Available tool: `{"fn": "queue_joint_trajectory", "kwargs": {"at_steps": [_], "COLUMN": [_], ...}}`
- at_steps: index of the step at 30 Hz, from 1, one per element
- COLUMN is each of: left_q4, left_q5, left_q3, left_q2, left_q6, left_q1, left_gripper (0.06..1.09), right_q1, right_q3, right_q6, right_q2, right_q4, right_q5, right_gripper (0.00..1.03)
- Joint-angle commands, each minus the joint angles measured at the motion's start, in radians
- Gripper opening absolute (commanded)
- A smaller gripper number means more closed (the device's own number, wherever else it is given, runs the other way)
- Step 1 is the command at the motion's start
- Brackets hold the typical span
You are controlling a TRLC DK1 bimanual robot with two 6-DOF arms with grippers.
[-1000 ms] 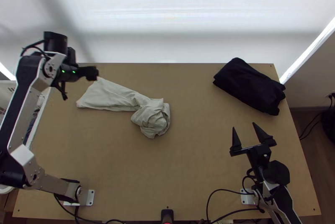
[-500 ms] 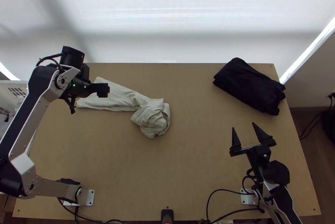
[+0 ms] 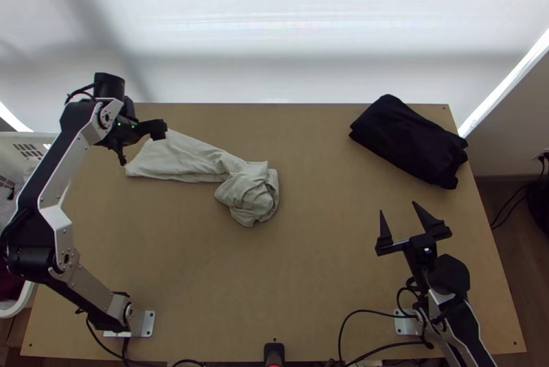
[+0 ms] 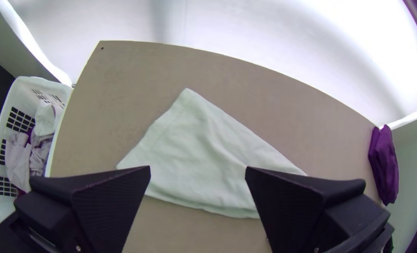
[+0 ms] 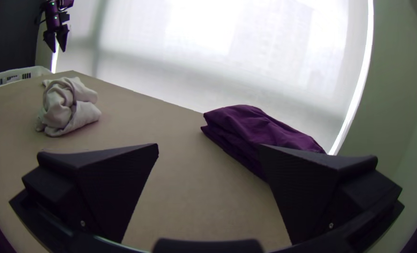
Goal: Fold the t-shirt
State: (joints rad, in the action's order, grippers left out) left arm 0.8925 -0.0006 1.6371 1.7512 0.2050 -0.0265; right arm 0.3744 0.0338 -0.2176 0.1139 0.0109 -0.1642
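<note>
Left gripper's shift: over the last half second the left gripper (image 3: 158,129) has drawn back toward eleven o'clock, its arm's elbow opening out; the pale t-shirt (image 3: 185,158) has not moved.
Clock: twelve is the table's far edge, in the top view.
Left jaws: standing wide apart with nothing between them, raised above the cloth.
Flat panel: the t-shirt's spread, tapering part (image 4: 194,150) lies below those jaws, just toward six o'clock, at the table's left side.
Long axis: from the panel, between nine and ten o'clock, to the bunched end (image 3: 251,195), between three and four. This line looks decisive: a pull along it should draw the bunch open, while a grip across it may only drag the whole heap.
Bunched end from left jaws: four o'clock, well apart.
Right jaws: the right gripper (image 3: 398,207) also stands open and unloaded; from it the bunch lies between nine and ten o'clock, well off.
Nearer arm: the left, which seems best placed to come down on the panel.
Folded black garment (image 3: 410,140): twelve o'clock from the right gripper.
White laundry basket (image 3: 8,151): toward eight o'clock from the left gripper, beyond the table edge.
</note>
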Motion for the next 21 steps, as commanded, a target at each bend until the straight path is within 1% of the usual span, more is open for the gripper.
{"fn": "queue_joint_trajectory", "kwargs": {"at_steps": [1, 6, 10, 13, 16, 21], "left_q4": [-0.023, -0.063, -0.083, -0.095, -0.095, -0.095], "left_q5": [0.005, 0.008, 0.024, 0.027, 0.027, 0.025], "left_q3": [-0.014, -0.059, -0.088, -0.108, -0.117, -0.123], "left_q2": [0.028, 0.014, -0.033, -0.073, -0.099, -0.142], "left_q6": [-0.026, -0.050, -0.042, -0.030, -0.021, -0.021], "left_q1": [-0.023, -0.055, -0.064, -0.062, -0.059, -0.062], "left_gripper": [1.04, 1.04, 1.04, 1.04, 1.04, 1.04], "right_q1": [0.041, 0.150, 0.293, 0.390, 0.445, 0.515], "right_q3": [0.114, 0.330, 0.497, 0.641, 0.759, 0.950], "right_q6": [-0.048, -0.049, -0.078, -0.078, -0.055, 0.026], "right_q2": [0.087, 0.405, 0.618, 0.819, 0.991, 1.228], "right_q4": [-0.023, -0.089, -0.144, -0.200, -0.229, -0.243], "right_q5": [0.011, 0.011, 0.012, 0.018, 0.045, 0.086], "right_gripper": [0.99, 0.99, 0.99, 0.99, 0.99, 0.99]}}
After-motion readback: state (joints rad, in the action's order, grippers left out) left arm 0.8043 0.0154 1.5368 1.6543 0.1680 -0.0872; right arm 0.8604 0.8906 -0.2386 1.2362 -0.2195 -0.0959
